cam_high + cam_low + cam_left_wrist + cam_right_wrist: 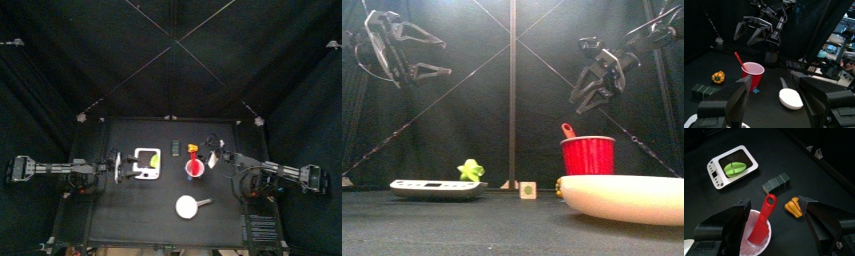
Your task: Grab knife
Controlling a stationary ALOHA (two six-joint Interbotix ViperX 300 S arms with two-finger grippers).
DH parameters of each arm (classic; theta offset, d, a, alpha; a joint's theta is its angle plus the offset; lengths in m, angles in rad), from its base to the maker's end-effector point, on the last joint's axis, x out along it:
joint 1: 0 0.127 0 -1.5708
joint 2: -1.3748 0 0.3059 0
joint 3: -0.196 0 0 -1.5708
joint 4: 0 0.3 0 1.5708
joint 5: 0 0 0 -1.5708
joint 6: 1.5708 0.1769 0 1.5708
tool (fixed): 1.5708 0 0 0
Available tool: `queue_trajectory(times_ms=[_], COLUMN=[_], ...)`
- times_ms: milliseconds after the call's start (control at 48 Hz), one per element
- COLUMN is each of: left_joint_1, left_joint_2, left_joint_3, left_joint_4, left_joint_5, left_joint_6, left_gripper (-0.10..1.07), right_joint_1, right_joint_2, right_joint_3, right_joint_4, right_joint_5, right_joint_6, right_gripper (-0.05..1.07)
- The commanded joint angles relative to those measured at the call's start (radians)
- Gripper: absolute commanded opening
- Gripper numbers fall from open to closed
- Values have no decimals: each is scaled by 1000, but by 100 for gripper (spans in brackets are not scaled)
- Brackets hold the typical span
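white bowl (pixel 625 198) fills the lower right; red knife (pixel 763 219) stands in red cup (pixel 587 156) at centre; right gripper (pixel 776 235) jaws spread, left gripper (pixel 774 102) jaws spread; a careless grab may tip the cup

Red knife (pixel 762 221) stands tilted in red cup (pixel 753 239), handle up over rim, blade visible inside, mid-table.

Red knife (pixel 762 221) blade visible inside red cup (pixel 749 240), cup cut off at frame bottom, white bowl (pixel 628 198) cropped at front-view right edge.
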Motion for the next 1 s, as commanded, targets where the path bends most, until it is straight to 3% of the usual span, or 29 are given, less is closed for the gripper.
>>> queue_trajectory(times_ms=[0,417,542,750,979], left_joint_1=[5,3,0,0,8], left_joint_2=[0,0,0,0,0], left_joint_3=[-18,-6,-12,-14,-9], left_joint_4=[3,-3,-12,-18,-20], left_joint_5=[-9,-9,-9,-9,-9], left_joint_6=[5,2,2,5,5], left_gripper=[97,97,97,97,97], right_joint_1=[11,18,18,0,-15], right_joint_2=[-8,77,117,163,276], right_joint_3=[-26,-325,-394,-500,-588], right_joint_4=[37,60,89,284,399], right_joint_5=[29,482,552,598,713], right_joint_6=[-2,-46,-178,-425,-683], right_gripper=[104,104,104,104,104])
